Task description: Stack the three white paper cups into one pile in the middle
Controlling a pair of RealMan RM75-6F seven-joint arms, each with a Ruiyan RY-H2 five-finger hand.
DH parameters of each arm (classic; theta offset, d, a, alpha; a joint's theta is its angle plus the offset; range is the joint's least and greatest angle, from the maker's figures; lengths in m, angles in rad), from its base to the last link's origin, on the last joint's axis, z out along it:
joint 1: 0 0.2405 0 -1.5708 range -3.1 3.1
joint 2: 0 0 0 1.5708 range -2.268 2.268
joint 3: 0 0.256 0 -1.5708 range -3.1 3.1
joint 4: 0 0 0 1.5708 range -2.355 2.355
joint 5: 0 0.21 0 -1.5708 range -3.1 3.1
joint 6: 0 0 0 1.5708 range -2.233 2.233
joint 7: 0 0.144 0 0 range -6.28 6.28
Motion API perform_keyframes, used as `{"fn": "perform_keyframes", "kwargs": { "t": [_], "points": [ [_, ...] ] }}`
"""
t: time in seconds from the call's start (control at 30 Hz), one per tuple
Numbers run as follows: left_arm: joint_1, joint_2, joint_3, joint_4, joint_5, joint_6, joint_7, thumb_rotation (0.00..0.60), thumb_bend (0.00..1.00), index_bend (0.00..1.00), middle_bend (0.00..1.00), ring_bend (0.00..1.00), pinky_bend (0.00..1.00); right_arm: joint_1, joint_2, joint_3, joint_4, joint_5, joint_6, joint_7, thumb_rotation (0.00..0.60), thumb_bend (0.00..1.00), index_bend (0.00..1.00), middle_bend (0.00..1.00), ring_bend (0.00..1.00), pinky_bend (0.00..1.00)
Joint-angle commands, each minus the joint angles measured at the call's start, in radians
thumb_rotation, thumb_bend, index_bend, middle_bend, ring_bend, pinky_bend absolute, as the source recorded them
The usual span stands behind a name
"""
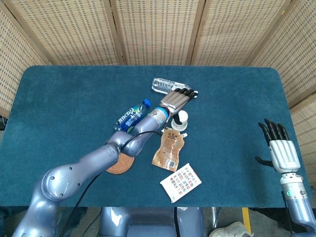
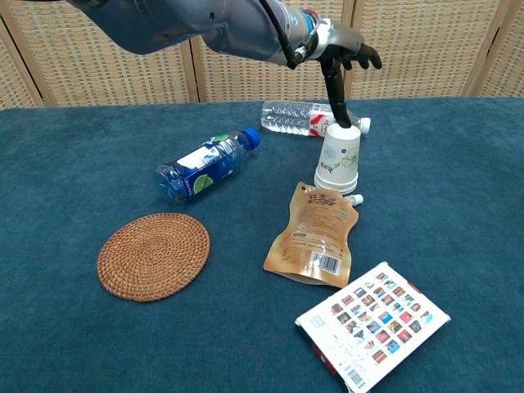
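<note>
Cups [image 2: 340, 160] stand upside down as one white pile near the middle of the blue table [image 1: 64, 98], just behind the spout of a brown pouch [image 2: 312, 236] and in front of a clear bottle [image 2: 301, 118] lying on its side. How many cups are nested cannot be told. The left hand [image 2: 344, 57] hovers over the pile with its fingers spread and one dark finger [image 2: 335, 94] reaching straight down to the pile's top; it grips nothing. The right hand [image 1: 279, 145] is held above the table's right edge, fingers straight and apart, holding nothing. A blue bottle [image 2: 203, 168] lies left of the pile, a woven coaster [image 2: 153, 255] nearer the front left, and a printed card pack [image 2: 372, 323] at the front.
</note>
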Motion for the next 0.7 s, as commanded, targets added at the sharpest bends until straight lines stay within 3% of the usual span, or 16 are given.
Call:
{"fn": "perform_keyframes", "kwargs": {
  "t": [0.03, 0.2, 0.3, 0.53, 0.7],
  "points": [
    [0.02, 0.031, -0.014, -0.047, 0.034, 0.04, -0.02, 0.6, 0.0, 0.0, 0.0, 0.0, 0.02, -0.001, 0.0, 0.0, -0.002, -0.002, 0.001, -0.001, 0.6, 0.0, 0.03, 0.0, 0.0, 0.0],
    [0.072, 0.114, -0.017, -0.16, 0.086, 0.126, -0.028, 0.6, 0.0, 0.0, 0.0, 0.0, 0.0, -0.004, 0.0, -0.001, -0.006, -0.011, 0.006, -0.005, 0.6, 0.0, 0.03, 0.0, 0.0, 0.0],
    [0.151, 0.207, -0.004, -0.3, 0.122, 0.224, -0.028, 0.6, 0.0, 0.0, 0.0, 0.0, 0.0, -0.005, 0.001, -0.002, -0.009, -0.016, 0.008, -0.006, 0.6, 0.0, 0.03, 0.0, 0.0, 0.0],
    [0.418, 0.452, 0.112, -0.656, 0.142, 0.526, 0.044, 0.6, 0.0, 0.0, 0.0, 0.0, 0.0, -0.007, -0.001, -0.006, -0.012, -0.021, 0.003, -0.013, 0.6, 0.0, 0.03, 0.0, 0.0, 0.0],
    [0.618, 0.544, 0.19, -0.816, 0.186, 0.73, 0.0, 0.6, 0.0, 0.0, 0.0, 0.0, 0.0, -0.004, -0.006, -0.004, -0.011, -0.019, -0.003, -0.024, 0.6, 0.0, 0.03, 0.0, 0.0, 0.0]
  ]
}}
